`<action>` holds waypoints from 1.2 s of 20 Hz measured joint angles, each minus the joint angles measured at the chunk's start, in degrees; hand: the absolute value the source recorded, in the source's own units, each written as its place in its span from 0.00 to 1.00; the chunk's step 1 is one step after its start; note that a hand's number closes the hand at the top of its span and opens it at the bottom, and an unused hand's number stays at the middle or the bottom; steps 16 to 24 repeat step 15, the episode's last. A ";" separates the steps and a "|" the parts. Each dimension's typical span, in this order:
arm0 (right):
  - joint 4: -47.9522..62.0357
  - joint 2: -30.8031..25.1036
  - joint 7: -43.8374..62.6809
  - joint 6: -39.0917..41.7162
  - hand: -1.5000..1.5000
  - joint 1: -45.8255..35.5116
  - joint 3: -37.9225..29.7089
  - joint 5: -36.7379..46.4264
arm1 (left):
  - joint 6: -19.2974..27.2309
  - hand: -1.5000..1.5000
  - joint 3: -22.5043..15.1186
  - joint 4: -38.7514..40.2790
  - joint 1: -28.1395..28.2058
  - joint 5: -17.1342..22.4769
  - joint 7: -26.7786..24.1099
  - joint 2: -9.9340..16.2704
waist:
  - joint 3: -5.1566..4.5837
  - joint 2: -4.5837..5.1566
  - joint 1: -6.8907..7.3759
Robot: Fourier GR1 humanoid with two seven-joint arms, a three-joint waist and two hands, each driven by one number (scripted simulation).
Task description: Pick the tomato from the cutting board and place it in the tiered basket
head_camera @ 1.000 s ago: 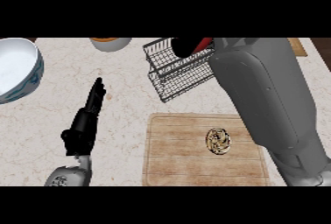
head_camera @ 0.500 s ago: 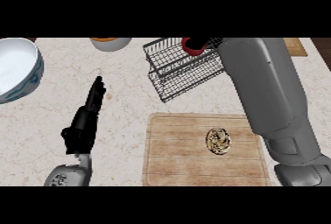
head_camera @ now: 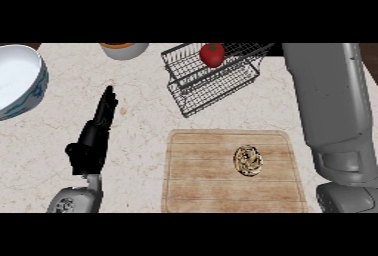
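My left hand (head_camera: pixel 94 137) rests open and empty, my right hand unseen; the tomato (head_camera: pixel 212 54) could roll off the basket (head_camera: pixel 214 82) if my arm knocks the wire.

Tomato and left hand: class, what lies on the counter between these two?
In the head view, only the wire tiered basket holding the tomato and bare marble counter lie between it and the left hand.
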 measured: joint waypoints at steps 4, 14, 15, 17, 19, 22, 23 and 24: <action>-3.37 -4.49 2.17 0.63 0.00 1.89 -5.27 -3.50 | -0.33 0.50 0.24 -0.50 0.85 0.21 -0.21 0.39 | 0.01 -0.18 -0.59; -12.19 -15.31 -3.44 9.15 0.00 18.32 -19.74 -18.64 | -0.16 0.50 1.41 0.95 -0.63 0.48 -0.12 0.57 | 0.03 -0.24 -1.49; -12.90 -16.55 -4.27 11.03 0.00 20.31 -21.31 -20.64 | -0.19 0.50 1.48 0.98 -0.47 0.51 -0.31 0.62 | 0.04 -0.26 -1.56; -12.90 -16.55 -4.27 11.03 0.00 20.31 -21.31 -20.64 | -0.19 0.50 1.48 0.98 -0.47 0.51 -0.31 0.62 | 0.04 -0.26 -1.56; -12.90 -16.55 -4.27 11.03 0.00 20.31 -21.31 -20.64 | -0.19 0.50 1.48 0.98 -0.47 0.51 -0.31 0.62 | 0.04 -0.26 -1.56; -12.90 -16.55 -4.27 11.03 0.00 20.31 -21.31 -20.64 | -0.19 0.50 1.48 0.98 -0.47 0.51 -0.31 0.62 | 0.04 -0.26 -1.56; -12.90 -16.55 -4.27 11.03 0.00 20.31 -21.31 -20.64 | -0.19 0.50 1.48 0.98 -0.47 0.51 -0.31 0.62 | 0.04 -0.26 -1.56; -12.90 -16.55 -4.27 11.03 0.00 20.31 -21.31 -20.64 | -0.19 0.50 1.48 0.98 -0.47 0.51 -0.31 0.62 | 0.04 -0.26 -1.56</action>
